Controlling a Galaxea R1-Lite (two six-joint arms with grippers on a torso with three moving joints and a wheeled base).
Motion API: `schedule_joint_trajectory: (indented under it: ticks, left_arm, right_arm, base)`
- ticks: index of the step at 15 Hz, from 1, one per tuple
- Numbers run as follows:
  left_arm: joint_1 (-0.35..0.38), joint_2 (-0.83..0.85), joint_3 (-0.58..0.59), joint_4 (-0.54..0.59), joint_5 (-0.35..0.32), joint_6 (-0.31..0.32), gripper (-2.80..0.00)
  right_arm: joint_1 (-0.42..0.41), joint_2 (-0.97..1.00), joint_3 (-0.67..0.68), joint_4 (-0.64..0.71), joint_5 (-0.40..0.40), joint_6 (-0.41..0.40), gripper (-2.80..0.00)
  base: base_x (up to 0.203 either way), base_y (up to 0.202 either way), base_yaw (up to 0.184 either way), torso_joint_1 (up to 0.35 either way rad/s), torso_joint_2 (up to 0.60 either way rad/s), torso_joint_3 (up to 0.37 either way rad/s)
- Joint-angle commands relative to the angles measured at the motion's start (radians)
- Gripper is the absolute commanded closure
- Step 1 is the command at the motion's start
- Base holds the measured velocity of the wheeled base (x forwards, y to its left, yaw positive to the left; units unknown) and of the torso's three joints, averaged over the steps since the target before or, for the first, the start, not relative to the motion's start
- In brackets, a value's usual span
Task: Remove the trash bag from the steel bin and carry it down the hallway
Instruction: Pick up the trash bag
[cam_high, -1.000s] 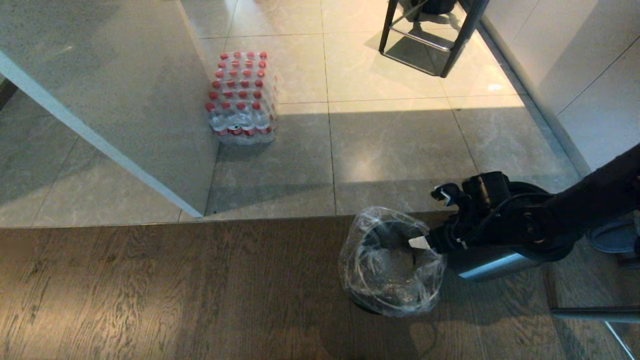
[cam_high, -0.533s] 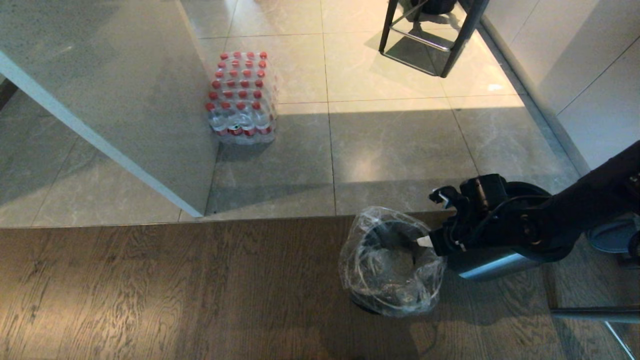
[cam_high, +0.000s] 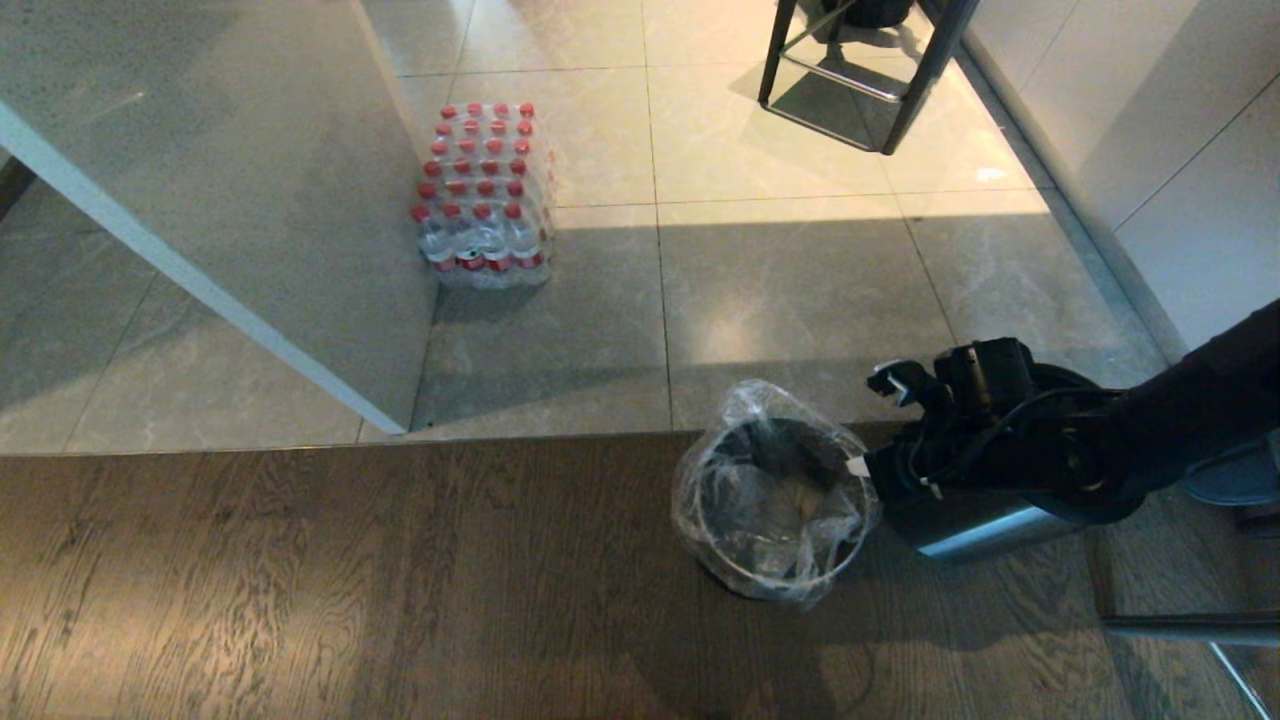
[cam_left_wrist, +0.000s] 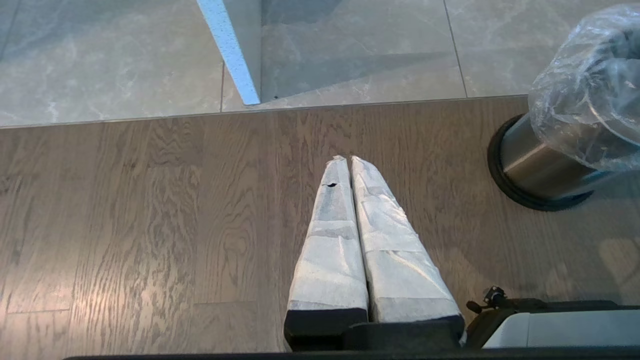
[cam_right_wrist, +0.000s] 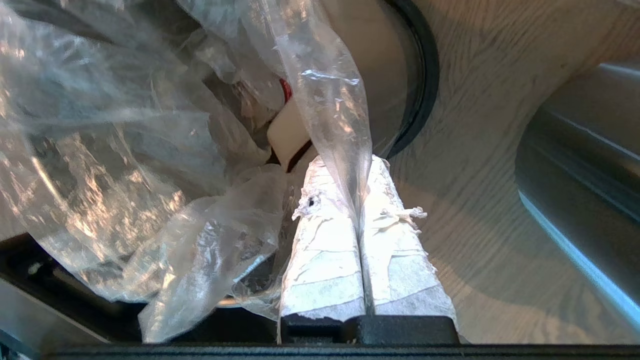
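One second steel cylinder (cam_high: 985, 528) lies beside the steel bin (cam_high: 770, 560) — bottle pack (cam_high: 483, 195) well apart.

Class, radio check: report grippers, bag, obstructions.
Right gripper shut on trash bag edge. Left gripper shut, parked over wood floor. Bag in steel bin. Second steel cylinder beside it.

Our right gripper (cam_right_wrist: 342, 172) reaches in low from our right with fingers pressed together, while our left gripper (cam_left_wrist: 344, 161) hangs parked, fingers likewise together.
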Motion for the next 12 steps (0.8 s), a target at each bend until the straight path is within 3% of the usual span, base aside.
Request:
schedule_joint_trajectory:
  ticks: [1, 3, 4, 12]
  left_arm:
    - [0.000, 0.000, 0.000, 0.000, 0.000, 0.000, 0.00]
    - [0.000, 0.000, 0.000, -0.001, 0.000, 0.000, 0.00]
    - [0.000, 0.000, 0.000, 0.000, 0.000, 0.000, 0.00]
    - [0.000, 0.000, 0.000, 0.000, 0.000, 0.000, 0.00]
  right_arm:
    - [0.001, -0.018, 0.023, -0.003, 0.002, -0.022, 0.00]
    - [0.001, -0.029, 0.038, -0.001, 0.002, -0.074, 0.00]
    - [0.000, -0.040, 0.050, 0.000, 0.002, -0.079, -2.80]
    - [0.001, -0.044, 0.053, 0.020, -0.002, -0.070, -2.80]
  base:
    - [0.000, 0.000, 0.000, 0.000, 0.00, 0.000]
    - [0.000, 0.000, 0.000, 0.000, 0.00, 0.000]
    - [0.000, 0.000, 0.000, 0.000, 0.00, 0.000]
    - [0.000, 0.000, 0.000, 0.000, 0.00, 0.000]
